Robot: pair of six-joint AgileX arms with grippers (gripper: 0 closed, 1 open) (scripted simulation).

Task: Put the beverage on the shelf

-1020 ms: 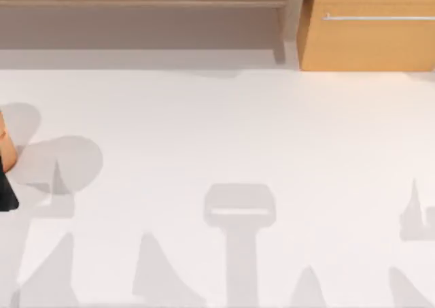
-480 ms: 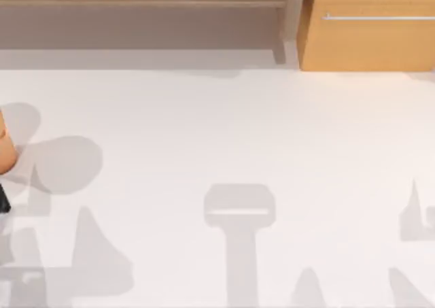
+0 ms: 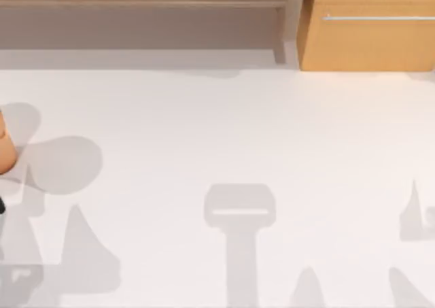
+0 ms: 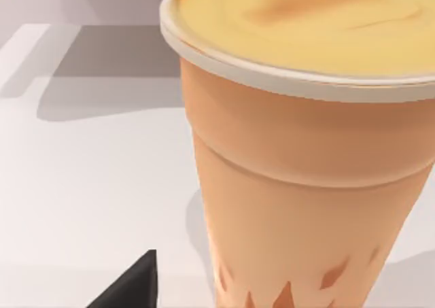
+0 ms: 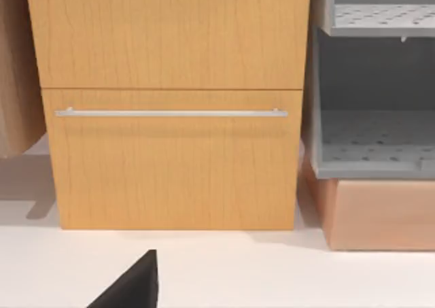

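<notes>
1. Left gripper: one dark fingertip (image 4: 132, 284) shows in the left wrist view, close in front of the beverage (image 4: 306, 151). The wrist camera looks straight at the cup wall, which fits an approach for a side grasp. Nothing touches the cup; whether the fingers are spread or pressed together I cannot tell.

2. Beverage: an orange tapered cup with a pale rim and a yellow-orange top surface, standing upright on the white table (image 3: 224, 131). In the top view it sits at the far left edge of the table (image 3: 4, 145), seen only in part. Upright and free-standing, so a grip on the side wall should keep it level during the lift (judgement).

3. Right gripper: a dark fingertip (image 5: 132, 284) shows in the right wrist view, low over the table and facing the cabinet. This arm appears parked; finger state cannot be told.

4. Farther back: the shelf (image 3: 143, 2), light-brown boards with a pale grey post, runs along the table's rear, well apart from the cup. Its open front faces the table, so the cup can go in from the front.

5. Beside the shelf, to the right: a closed orange-wood cabinet (image 3: 370, 43) with a silver bar handle (image 5: 170, 113). Not the target.
</notes>
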